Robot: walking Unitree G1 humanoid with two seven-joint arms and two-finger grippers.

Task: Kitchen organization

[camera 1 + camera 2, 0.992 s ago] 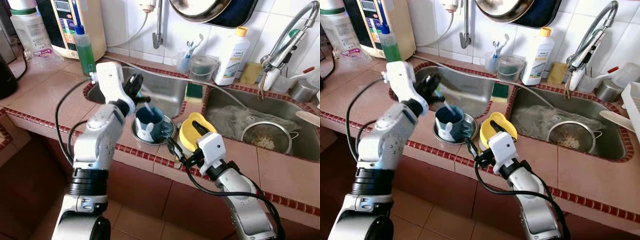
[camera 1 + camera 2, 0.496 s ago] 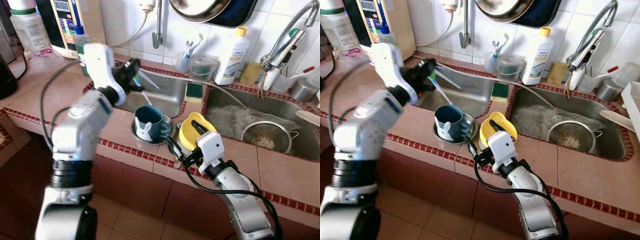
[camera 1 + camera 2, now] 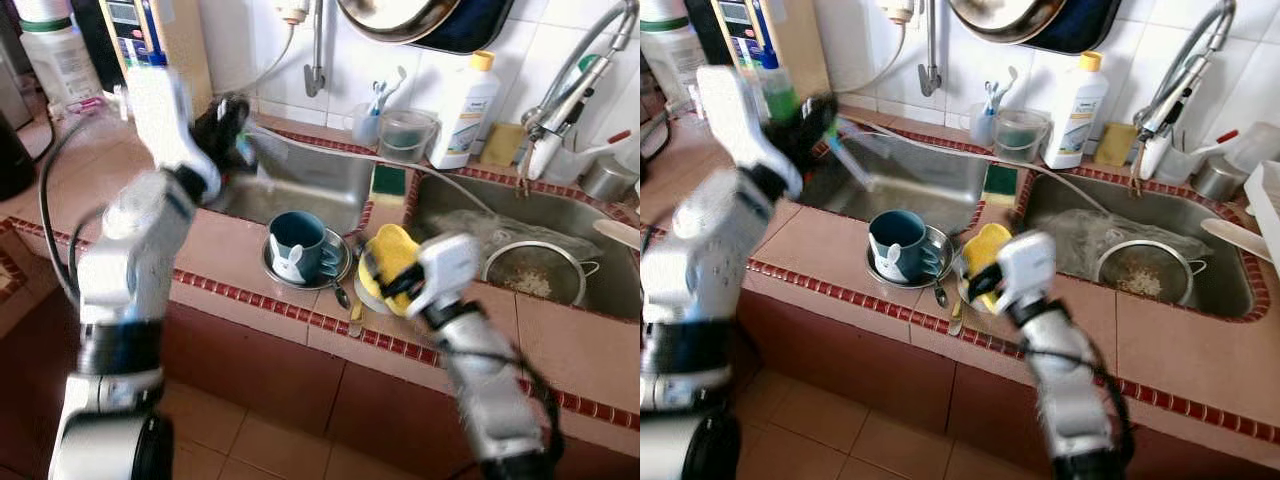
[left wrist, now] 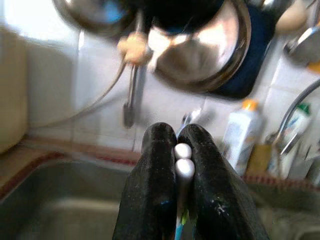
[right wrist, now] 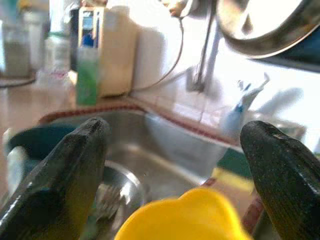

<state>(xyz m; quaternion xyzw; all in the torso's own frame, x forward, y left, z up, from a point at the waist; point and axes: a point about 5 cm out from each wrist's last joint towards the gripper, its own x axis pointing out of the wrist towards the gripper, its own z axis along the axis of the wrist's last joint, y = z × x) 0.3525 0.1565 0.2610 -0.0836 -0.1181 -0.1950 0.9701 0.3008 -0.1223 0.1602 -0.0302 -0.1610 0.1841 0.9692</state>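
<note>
The left gripper [image 4: 178, 165] is clamped on two thin white-tipped utensil handles [image 4: 183, 159] above the steel sink [image 3: 310, 180]. The right gripper [image 5: 175, 165] is spread wide around a yellow plastic cup [image 3: 390, 262], beside a dark teal mug [image 3: 298, 240].

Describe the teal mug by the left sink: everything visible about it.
The teal mug looks like glazed ceramic, dark teal outside and in, with a pale rabbit-shaped figure on its near side. It stands upright, mouth open, on a small round metal saucer on the tiled counter edge in front of the left sink basin. A handle seems to face the yellow item. Neither gripper touches it.
</note>
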